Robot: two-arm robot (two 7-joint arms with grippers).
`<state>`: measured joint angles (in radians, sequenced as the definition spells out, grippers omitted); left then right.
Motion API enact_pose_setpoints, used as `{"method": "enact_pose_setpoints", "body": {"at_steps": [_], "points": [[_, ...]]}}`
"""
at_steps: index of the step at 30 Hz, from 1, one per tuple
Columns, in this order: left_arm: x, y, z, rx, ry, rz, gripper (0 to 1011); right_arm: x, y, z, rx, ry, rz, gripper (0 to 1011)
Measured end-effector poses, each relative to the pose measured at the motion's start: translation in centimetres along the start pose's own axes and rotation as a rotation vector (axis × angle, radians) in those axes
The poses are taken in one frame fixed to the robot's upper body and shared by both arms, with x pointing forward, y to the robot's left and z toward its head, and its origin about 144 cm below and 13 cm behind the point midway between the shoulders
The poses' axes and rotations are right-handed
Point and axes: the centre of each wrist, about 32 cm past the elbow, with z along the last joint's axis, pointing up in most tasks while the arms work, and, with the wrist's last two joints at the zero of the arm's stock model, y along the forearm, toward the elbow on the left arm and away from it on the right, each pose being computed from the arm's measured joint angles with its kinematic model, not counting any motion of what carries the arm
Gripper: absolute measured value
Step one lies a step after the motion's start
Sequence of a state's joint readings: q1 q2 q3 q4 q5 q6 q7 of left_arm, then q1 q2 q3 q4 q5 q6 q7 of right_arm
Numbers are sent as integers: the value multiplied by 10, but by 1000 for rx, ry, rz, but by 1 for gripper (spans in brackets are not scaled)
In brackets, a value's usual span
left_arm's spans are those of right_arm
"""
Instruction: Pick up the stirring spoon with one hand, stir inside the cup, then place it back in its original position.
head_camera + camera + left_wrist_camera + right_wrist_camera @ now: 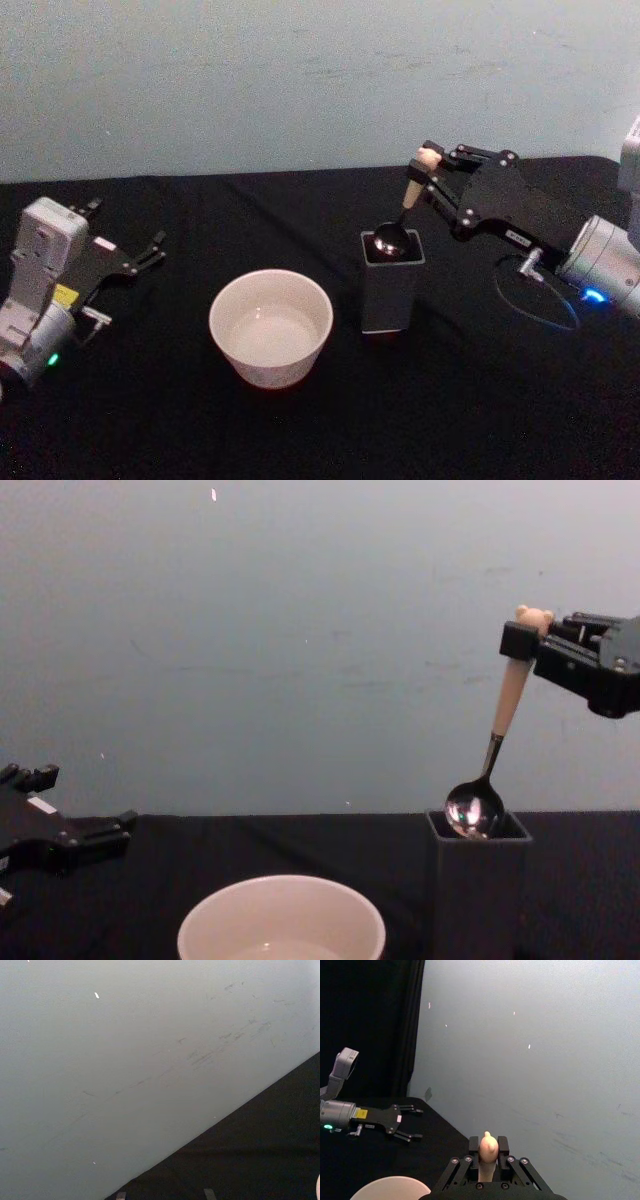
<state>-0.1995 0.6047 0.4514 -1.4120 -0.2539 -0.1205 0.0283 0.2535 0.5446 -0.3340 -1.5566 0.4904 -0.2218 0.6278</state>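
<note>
My right gripper [428, 168] is shut on the beige handle of the stirring spoon [510, 695], just below its bear head. The spoon hangs tilted, and its shiny bowl [473, 810] sits at the mouth of the dark grey holder [392, 285], partly above the rim. In the right wrist view the bear head [487, 1146] pokes up between the fingers [474, 1146]. The cream-white cup [270, 325] stands left of the holder, and a little clear liquid seems to show in it. My left gripper [125, 245] rests open at the far left.
Black cloth covers the table [480, 400]. A pale wall [300, 80] runs behind it. A cable loop [535, 290] lies on the cloth under the right arm, to the right of the holder.
</note>
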Motion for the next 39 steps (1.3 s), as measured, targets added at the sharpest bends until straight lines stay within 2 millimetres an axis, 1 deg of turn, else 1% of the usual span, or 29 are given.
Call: {"method": "enact_pose_setpoints", "body": {"at_steps": [9,26,39], "points": [[0,0,0,0,0,0,1001,0,2,-6,-19,10,1,214],[0,0,0,0,0,0,1001,-6,8,-31,-118,75,36,214],[0,0,0,0,0,0,1001,-10,10,-43,-157,102,21,214]]}}
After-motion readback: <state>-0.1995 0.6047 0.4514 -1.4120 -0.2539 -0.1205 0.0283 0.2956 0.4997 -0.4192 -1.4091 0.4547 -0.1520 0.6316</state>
